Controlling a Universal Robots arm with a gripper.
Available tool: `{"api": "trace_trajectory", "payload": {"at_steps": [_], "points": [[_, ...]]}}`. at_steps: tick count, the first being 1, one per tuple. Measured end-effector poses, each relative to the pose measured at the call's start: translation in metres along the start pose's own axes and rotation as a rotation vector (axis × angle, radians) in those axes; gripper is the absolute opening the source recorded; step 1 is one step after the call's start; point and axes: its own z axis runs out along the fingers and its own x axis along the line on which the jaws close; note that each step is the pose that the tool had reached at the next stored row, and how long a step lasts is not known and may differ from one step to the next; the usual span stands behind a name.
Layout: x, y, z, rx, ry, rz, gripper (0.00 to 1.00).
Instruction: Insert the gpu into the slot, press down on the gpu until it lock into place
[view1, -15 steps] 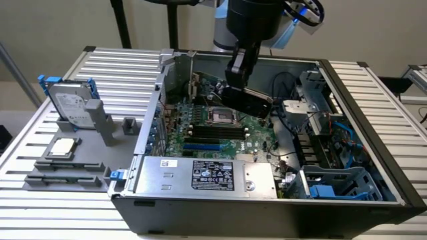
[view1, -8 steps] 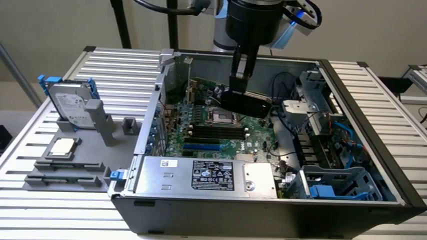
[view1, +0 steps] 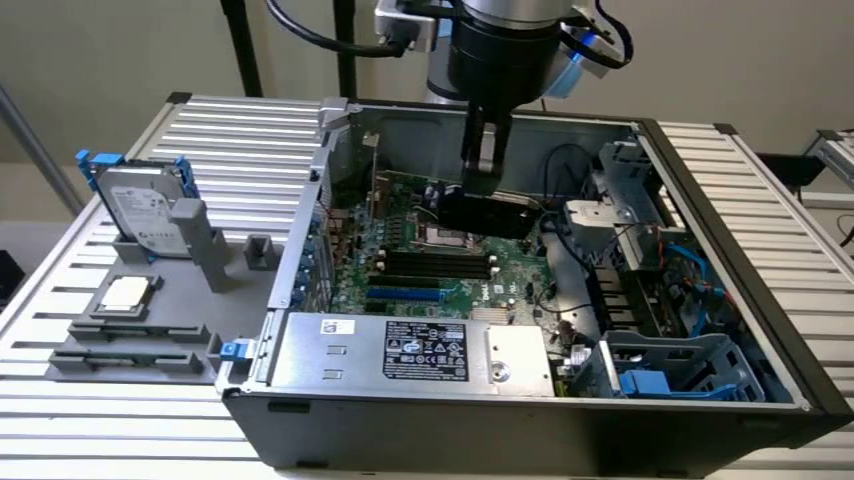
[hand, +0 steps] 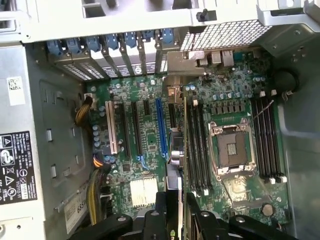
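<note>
- Open case (view1: 534, 440) on the desk (view1: 254, 130); hard drive (view1: 144, 208) stands outside.
- Black memory slots (hand: 197, 145) run beside the blue slot (hand: 161, 127).
- The jaws pinch the gpu (view1: 491, 212) upright above the motherboard (view1: 514, 275), clear of the slot.

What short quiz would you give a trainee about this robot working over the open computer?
1. True or false: the thin flat black gpu card is already seated in the long bright blue plastic slot.
2. What holds the card? A) the end effector B) a person's hand C) nothing, it lies on the board
3. Fill in: the grey hard drive with blue rails stands ___ the dark metal computer case.
Key: 1 false; 2 A; 3 outside.
</note>
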Motion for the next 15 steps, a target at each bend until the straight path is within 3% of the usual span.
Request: {"api": "trace_trajectory", "payload": {"at_steps": [8, 15], "points": [[0.005, 0.0176, 0.0113, 0.0015, -0.0002, -0.008, 0.26], [0.011, 0.0232, 0.0175, 0.0012, -0.0001, -0.014, 0.26]]}}
